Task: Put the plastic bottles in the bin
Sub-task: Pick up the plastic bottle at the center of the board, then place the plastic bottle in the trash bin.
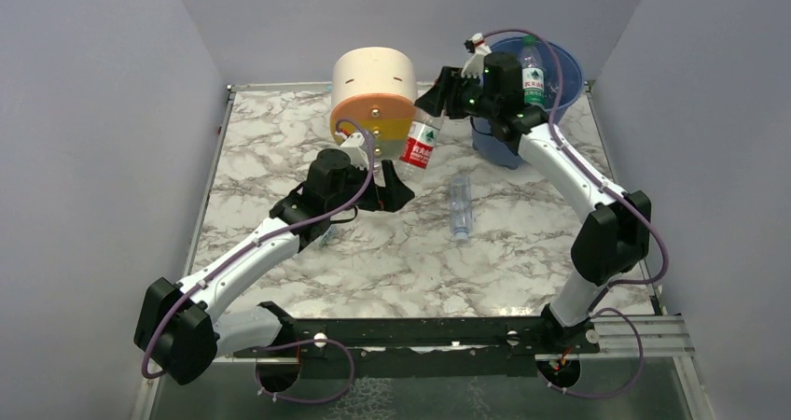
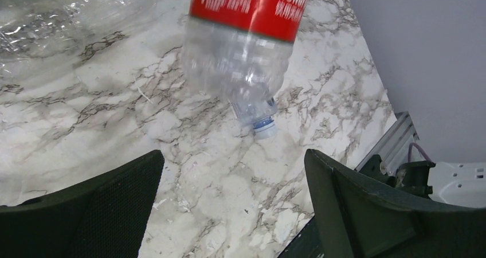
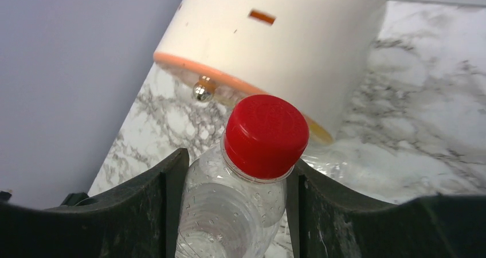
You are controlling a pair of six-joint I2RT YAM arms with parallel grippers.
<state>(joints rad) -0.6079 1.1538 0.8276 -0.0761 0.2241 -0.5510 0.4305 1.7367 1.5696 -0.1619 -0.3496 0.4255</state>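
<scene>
My right gripper (image 1: 437, 103) is shut on the neck of a clear bottle with a red label (image 1: 420, 146) and holds it in the air between the drawer unit and the blue bin (image 1: 571, 71). In the right wrist view my gripper (image 3: 235, 203) clamps the bottle just under its red cap (image 3: 265, 135). A green-labelled bottle (image 1: 532, 77) stands in the bin. A clear bottle (image 1: 459, 205) lies on the table. My left gripper (image 1: 395, 196) is open and empty just below the held bottle (image 2: 246, 17); its jaws (image 2: 235, 209) stand wide apart over bare marble.
The cream-and-orange round drawer unit (image 1: 373, 91) stands at the back, left of the held bottle, and also shows in the right wrist view (image 3: 286, 46). A crushed clear bottle (image 2: 63, 17) lies at the top left of the left wrist view. Grey walls enclose the marble table (image 1: 280, 140).
</scene>
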